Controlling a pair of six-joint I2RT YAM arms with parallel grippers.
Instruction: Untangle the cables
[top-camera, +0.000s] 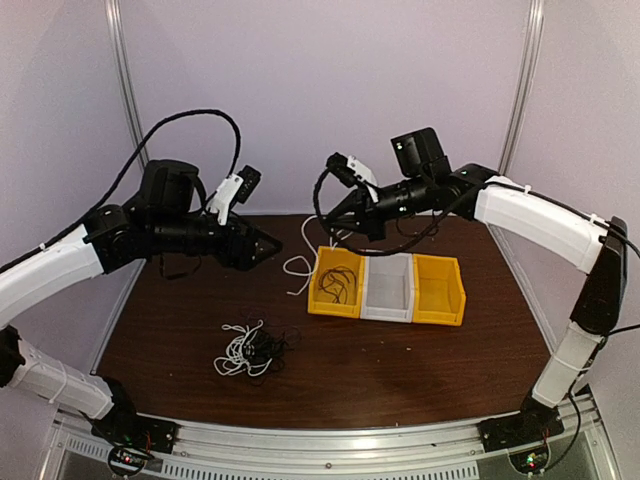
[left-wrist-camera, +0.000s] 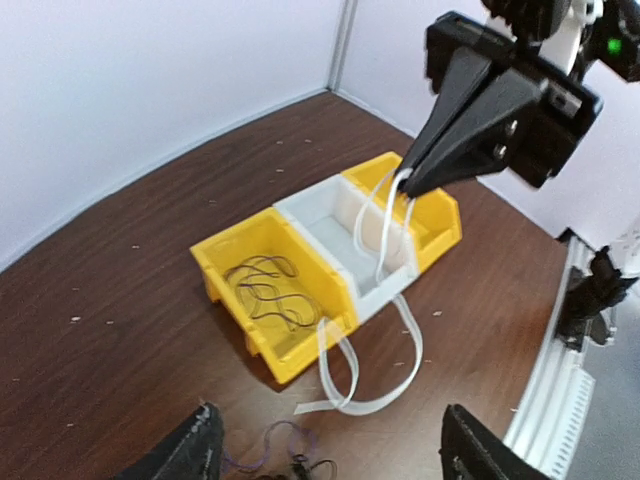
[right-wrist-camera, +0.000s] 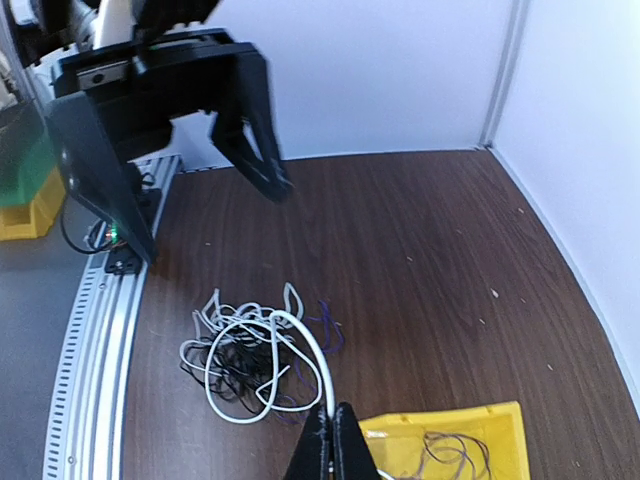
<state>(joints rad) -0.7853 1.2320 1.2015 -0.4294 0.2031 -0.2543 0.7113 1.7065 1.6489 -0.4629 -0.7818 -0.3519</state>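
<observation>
Three bins stood in a row toward the far right of the brown table (top-camera: 420, 375): a yellow bin (top-camera: 332, 308) on the left, a white bin (top-camera: 387, 312) touching it in the middle, and a second yellow bin (top-camera: 438, 315) on the right. A thin dark cable (left-wrist-camera: 265, 290) lay coiled loosely inside the left yellow one. The right gripper (right-wrist-camera: 333, 430) hung above the far left corner of that row, fingers pressed together and pinching a white cable (right-wrist-camera: 320, 365) at its upper end. From the pinch the cable dropped in long loops, and its lower part hung in the air above the table. The left gripper (left-wrist-camera: 330, 425) hovered in the air to the left of the bins, pointing at the right one, with its fingers (left-wrist-camera: 205, 445) spread wide and nothing between them. A tangle of cables (top-camera: 250, 350), white and black strands wound through each other, lay on the table nearer the front edge and left of centre, well apart from the bins and from both grippers. From the right wrist view the hanging white cable crossed in front of this tangle, and I could not tell there whether the two touched.
</observation>
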